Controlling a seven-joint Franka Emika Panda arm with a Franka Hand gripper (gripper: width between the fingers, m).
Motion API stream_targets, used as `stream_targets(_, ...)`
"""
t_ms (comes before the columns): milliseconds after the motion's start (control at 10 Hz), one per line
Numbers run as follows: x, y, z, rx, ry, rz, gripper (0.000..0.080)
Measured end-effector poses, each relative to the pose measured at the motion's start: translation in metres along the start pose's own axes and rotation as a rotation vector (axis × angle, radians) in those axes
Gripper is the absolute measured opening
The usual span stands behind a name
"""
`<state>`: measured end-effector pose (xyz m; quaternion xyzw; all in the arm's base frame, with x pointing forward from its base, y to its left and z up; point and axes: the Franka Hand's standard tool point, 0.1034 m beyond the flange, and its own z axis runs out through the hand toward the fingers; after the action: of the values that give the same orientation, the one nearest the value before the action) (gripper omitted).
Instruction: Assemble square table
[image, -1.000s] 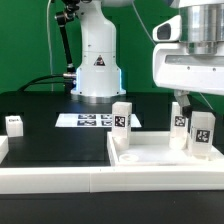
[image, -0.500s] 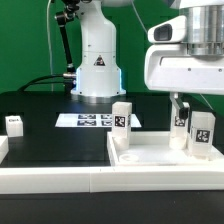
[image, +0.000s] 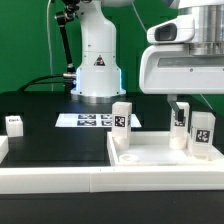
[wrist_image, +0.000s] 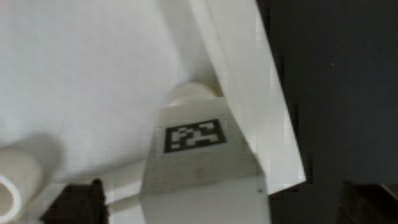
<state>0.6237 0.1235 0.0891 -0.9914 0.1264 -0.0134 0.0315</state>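
Note:
The square table's white top (image: 150, 158) lies at the front right, rim up. Three white tagged legs stand on it: one at its left back corner (image: 122, 117), one at the right (image: 204, 134), and one behind that (image: 180, 119). My gripper (image: 184, 101) hangs open around the top of the front right leg. In the wrist view the same leg (wrist_image: 196, 140) stands by the top's rim (wrist_image: 249, 70), and my gripper (wrist_image: 217, 208) straddles it with a dark finger (wrist_image: 71, 205) well off each side. Nothing is held.
A loose white leg (image: 14, 124) stands on the black table at the exterior view's left. The marker board (image: 88, 121) lies before the robot base (image: 97, 60). A long white rail (image: 50, 180) runs along the front edge.
The hand has turned in place at the top of the front right leg. The jaws stay open and no part has moved.

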Motion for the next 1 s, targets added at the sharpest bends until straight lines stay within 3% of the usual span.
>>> stream_targets(100,0.0010,0.0014,-0.0003,0.000,0.001,-0.065,0.0649)
stream_targets(300,0.0026,0.0038,-0.0009,-0.001,0.003,-0.093,0.0356)
stream_targets(400,0.0027,0.0039,-0.0009,-0.001,0.003,-0.093,0.0356)
stream_targets(500,0.0026,0.0039,-0.0009,-0.001,0.003,-0.077,0.0288)
stream_targets(800,0.0027,0.0040,-0.0009,-0.001,0.003,-0.044,0.0288)
stream_targets(1000,0.0031,0.0048,-0.0008,-0.001,0.003,0.114,0.0288)
